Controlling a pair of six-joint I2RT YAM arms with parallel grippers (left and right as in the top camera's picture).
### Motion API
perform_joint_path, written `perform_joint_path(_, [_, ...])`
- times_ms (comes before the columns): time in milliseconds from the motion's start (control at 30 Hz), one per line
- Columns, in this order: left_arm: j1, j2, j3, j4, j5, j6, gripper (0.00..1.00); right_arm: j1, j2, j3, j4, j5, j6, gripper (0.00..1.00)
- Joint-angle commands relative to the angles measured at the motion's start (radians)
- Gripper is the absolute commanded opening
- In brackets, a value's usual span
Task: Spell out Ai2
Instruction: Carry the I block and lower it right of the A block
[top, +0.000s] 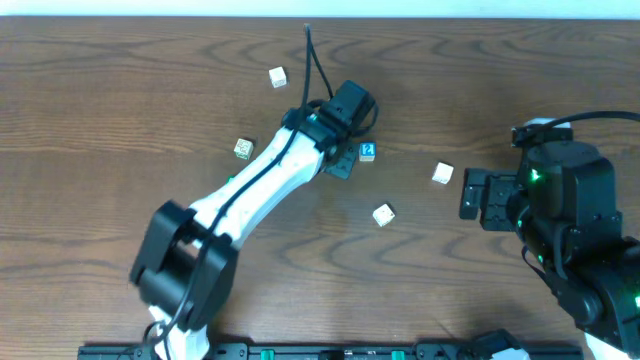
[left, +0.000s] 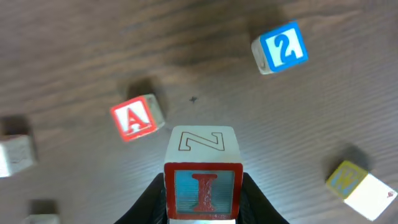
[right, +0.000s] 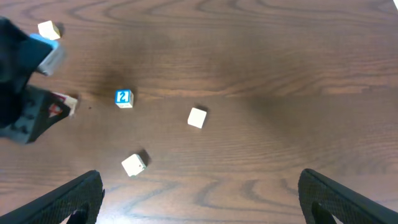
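My left gripper (left: 203, 208) is shut on a wooden block with a red letter I (left: 203, 186) and holds it above the table. In the left wrist view the red A block (left: 135, 118) lies just ahead to the left and the blue 2 block (left: 281, 48) lies farther ahead to the right. In the overhead view the left gripper (top: 340, 160) is just left of the 2 block (top: 367, 151) and hides the A block. My right gripper (top: 480, 197) is open and empty at the right, with the 2 block (right: 124, 98) and A block (right: 62, 106) far ahead of it.
Other pale blocks lie scattered on the wooden table: one at the back (top: 278, 76), one left of the left arm (top: 243, 149), and two between the arms (top: 443, 174) (top: 383, 214). A yellow-faced block (left: 357, 186) lies right of the left gripper.
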Motion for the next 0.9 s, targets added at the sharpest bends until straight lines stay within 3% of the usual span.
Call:
perform_joint_path(0, [0.037,0.062,0.069,-0.013,0.079,-0.081,0.21,-0.001,-0.005,0.01,-0.006,0.018,-0.012,0.99])
perform_joint_path(367, [0.055,0.169,0.08,0.122,0.106,-0.074,0.22,-0.001,-0.005,0.01,-0.054,0.017,0.011,0.99])
perform_joint_path(867, [0.055,0.225,0.079,0.119,0.029,-0.139,0.22,-0.001,-0.005,0.009,-0.061,0.018,0.037,0.99])
